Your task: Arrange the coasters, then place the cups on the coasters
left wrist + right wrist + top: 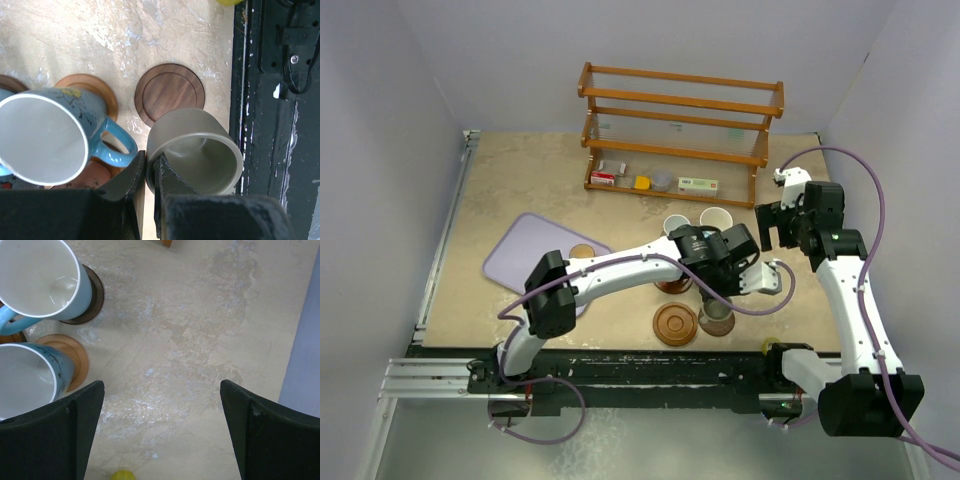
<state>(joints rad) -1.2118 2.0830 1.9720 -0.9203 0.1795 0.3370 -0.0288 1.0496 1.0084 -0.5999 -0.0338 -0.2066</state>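
Left pincer was clamped shut on the rim of the grey-green cup. The cup was just beside the grooved coaster, near the front edge of the surface. Right pincer was wide open and empty, above bare surface, with a blue cup nearby.

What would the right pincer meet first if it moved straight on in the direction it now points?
Probably the bare table: the open right pincer points down at it, and the nearest blue cup stands aside from that line.
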